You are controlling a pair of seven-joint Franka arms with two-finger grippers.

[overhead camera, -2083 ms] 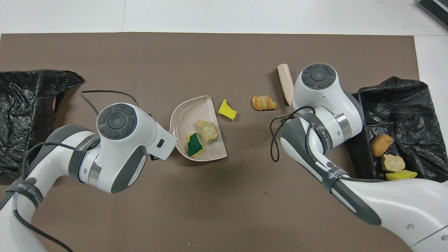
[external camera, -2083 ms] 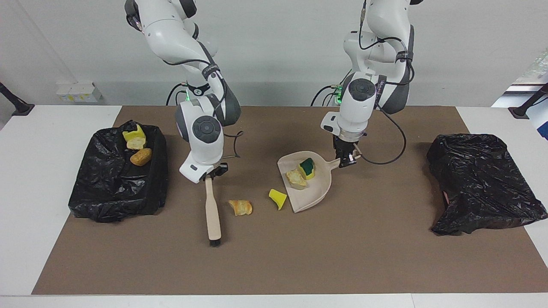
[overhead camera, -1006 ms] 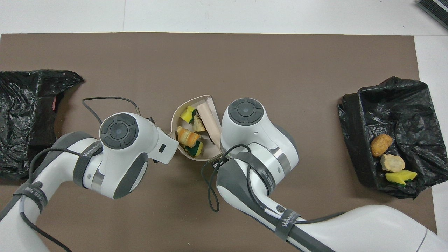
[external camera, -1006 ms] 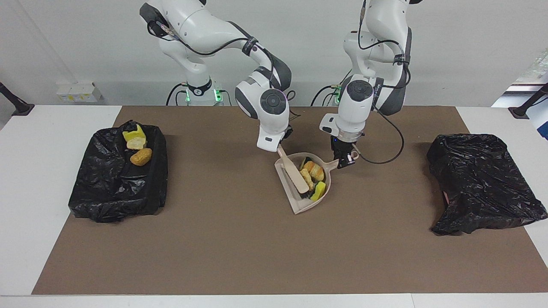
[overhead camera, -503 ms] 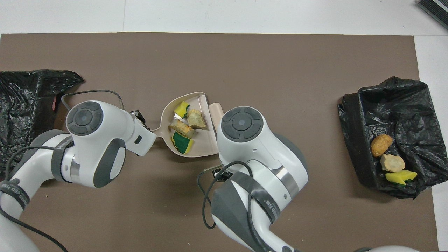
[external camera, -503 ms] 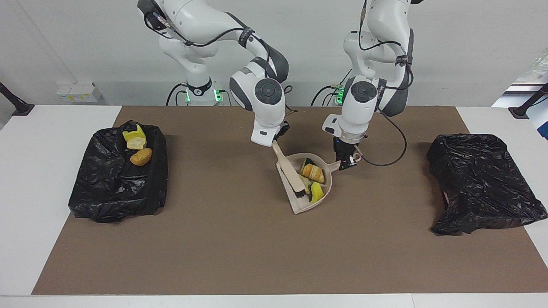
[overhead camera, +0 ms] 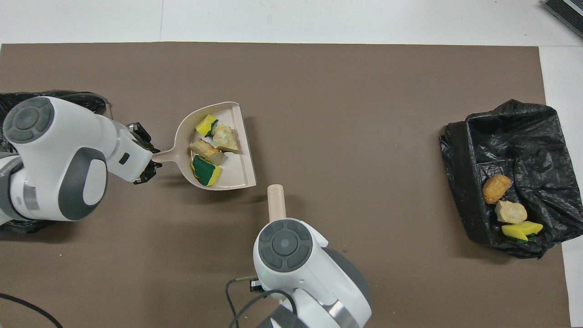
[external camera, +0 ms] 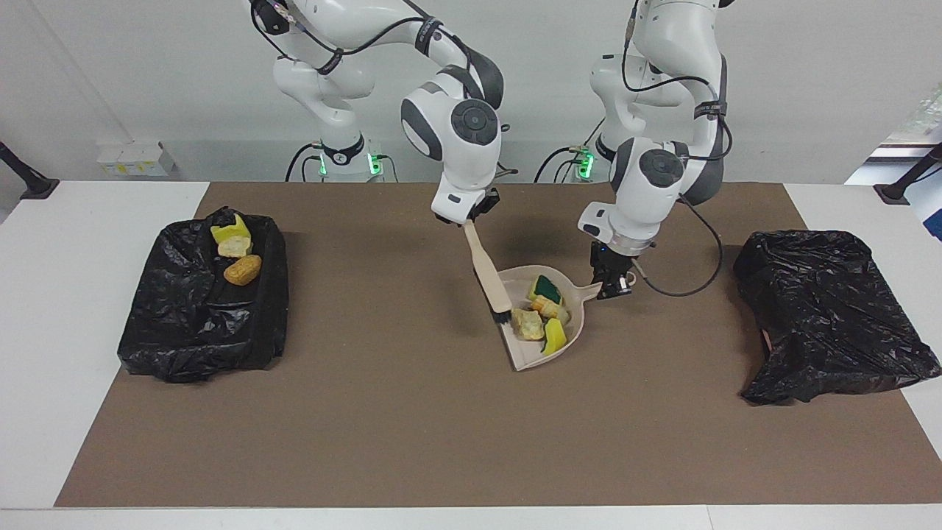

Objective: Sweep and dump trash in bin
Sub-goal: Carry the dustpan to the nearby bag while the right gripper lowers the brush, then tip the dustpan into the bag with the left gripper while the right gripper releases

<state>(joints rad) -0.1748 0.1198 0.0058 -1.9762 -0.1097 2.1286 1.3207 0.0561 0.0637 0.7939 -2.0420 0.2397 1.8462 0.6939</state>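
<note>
Sweeping appears complete: no scraps remain loose on the desk. Four pieces of trash (external camera: 543, 313) sit in the dustpan (external camera: 570, 327), mid-desk; three more lie in the bin (external camera: 202, 294) at the right arm's end. Left end effector (external camera: 613, 285) is clamped on the dustpan handle. Right end effector (external camera: 469, 221) grips the brush (external camera: 489, 274), raised beside the pan. Outstanding: dumping the pan's load into a bin.

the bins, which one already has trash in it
The bin at the right arm's end: three scraps lie in it. The other bin shows only black plastic.
</note>
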